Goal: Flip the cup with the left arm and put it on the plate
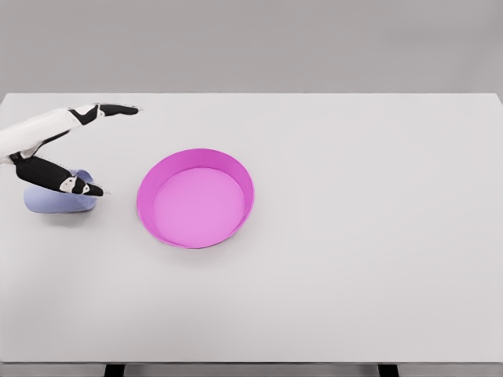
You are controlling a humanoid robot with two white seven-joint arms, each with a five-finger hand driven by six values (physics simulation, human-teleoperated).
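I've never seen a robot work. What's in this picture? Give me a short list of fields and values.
surface: white table
plate: pink, round, with a raised rim, holds nothing, left of the table's middle
cup: pale blue, lying on its side near the table's left edge, apart from the plate
left hand: over the cup, one finger stretched out above, another across the cup's top; fingers spread, no closed grasp seen
right hand: not in view
task state: cup not yet on the plate

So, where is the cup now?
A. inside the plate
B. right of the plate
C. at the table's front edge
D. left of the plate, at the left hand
D: the cup lies on the table left of the plate, apart from it, under the left hand.
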